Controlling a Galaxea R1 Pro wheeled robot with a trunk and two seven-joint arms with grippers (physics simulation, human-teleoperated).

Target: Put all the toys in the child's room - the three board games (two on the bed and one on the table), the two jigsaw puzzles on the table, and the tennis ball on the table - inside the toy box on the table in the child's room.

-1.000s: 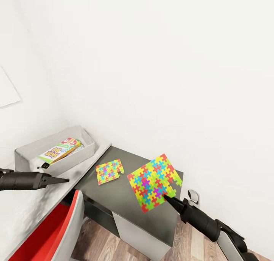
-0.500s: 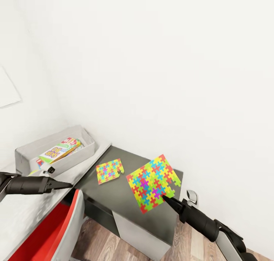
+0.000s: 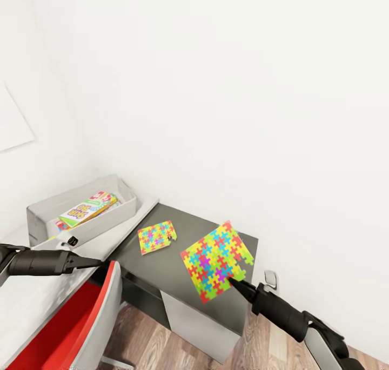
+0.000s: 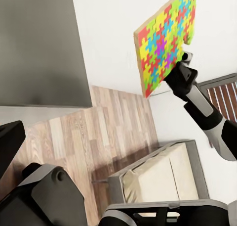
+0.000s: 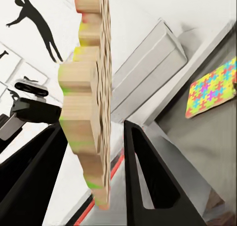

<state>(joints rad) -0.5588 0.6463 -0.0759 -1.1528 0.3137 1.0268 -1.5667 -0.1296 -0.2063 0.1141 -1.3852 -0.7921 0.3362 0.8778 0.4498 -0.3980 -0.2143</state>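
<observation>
White-walled corner, dark grey desk top. My right gripper clamped on big multicoloured jigsaw sheet, lifted, tilted. Light grey plastic toy box sits further left, SKIP-BO game box inside. Gonna carry sheet flat-ish, clear rim before releasing. Left gripper state: open, empty.

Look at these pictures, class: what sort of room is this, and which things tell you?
Probably a child's room or playroom. Bright jigsaw puzzles, one on the desk at and one in the right gripper at, a toy box holding a board game, and a bed on wood flooring suggest it.
</observation>
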